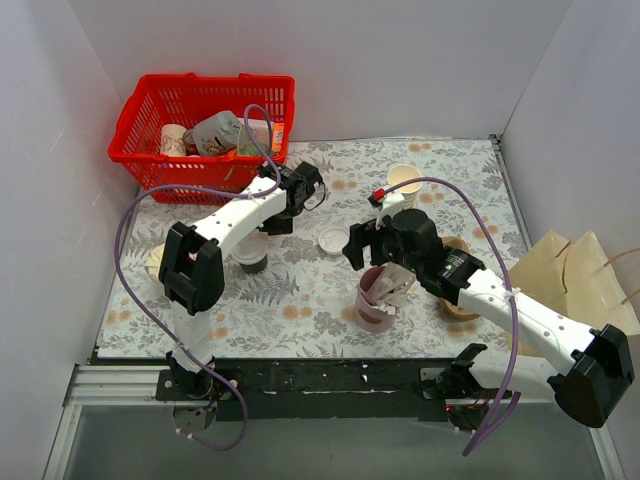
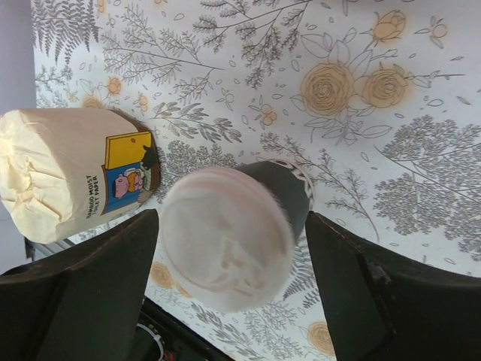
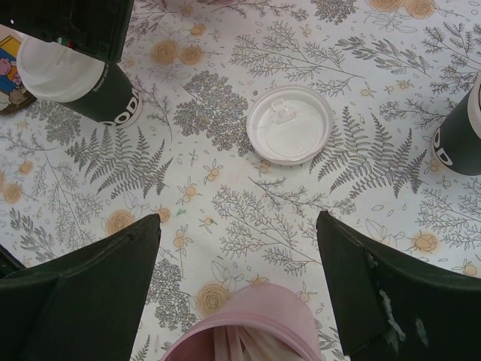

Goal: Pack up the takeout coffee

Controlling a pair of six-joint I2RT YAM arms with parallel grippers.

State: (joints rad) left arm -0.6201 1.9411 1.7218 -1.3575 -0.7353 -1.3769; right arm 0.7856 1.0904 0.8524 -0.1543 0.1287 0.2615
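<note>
Coffee (image 3: 71, 75) stands on the flowered table (image 1: 300, 300), left of the loose lid (image 3: 289, 124) as we see it from the top camera, its own white lid on. We have the left gripper (image 2: 231, 216) hanging right over it, jaws wide. In the left wrist view one finger (image 2: 83, 293) sits on each side of the cup's top with a gap showing on both sides, so no grip that we can see. A toilet-paper pack (image 2: 68, 173) stands farther left of the lid, just beyond the coffee.

Over to the right gripper (image 3: 239, 219): jaws wide too, holding nothing. It hovers on the near-right side of the lid, and the pink cup (image 3: 255, 323) pokes up under it at the bottom of its wrist view. A second dark cup (image 3: 458, 131) cuts in at that view's right edge, right of the lid there; we cannot tell if it is capped.

From the top view, the red basket (image 1: 160, 170) sits far-left of the lid, a cream cup (image 1: 405, 180) far-right of it, and a paper bag (image 1: 565, 275) well off to the right.
</note>
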